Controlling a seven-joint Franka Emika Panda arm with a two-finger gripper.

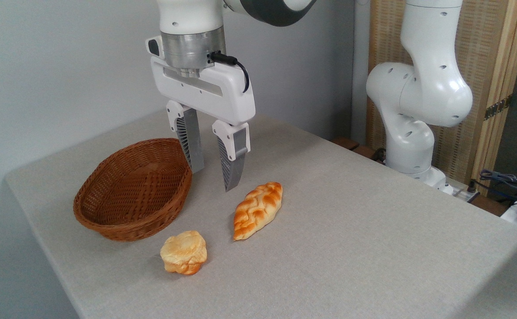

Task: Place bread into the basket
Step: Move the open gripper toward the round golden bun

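From the fixed camera, the gripper [214, 170] hangs above the grey table [351, 230] with its two ribbed fingers pointing down and standing apart, nothing between them. The round bun [184, 252] sits on the table well below and a little left of the jaws, toward the near edge, touching nothing. It is squat and nearly round, so no long axis reads clearly; its pale lumpy top faces up and the orange-brown rim shows along its lower edge. The wicker basket [130, 221] lies left of the jaws, its long axis running from near-left to far-right; the left finger [192, 146] overlaps the far end of its rim, so whether they touch cannot be told. The braided loaf [258, 210] lies just below and right of the right fingertip, slanting from near-left to far-right. The arm's upper links are cut off by the top edge
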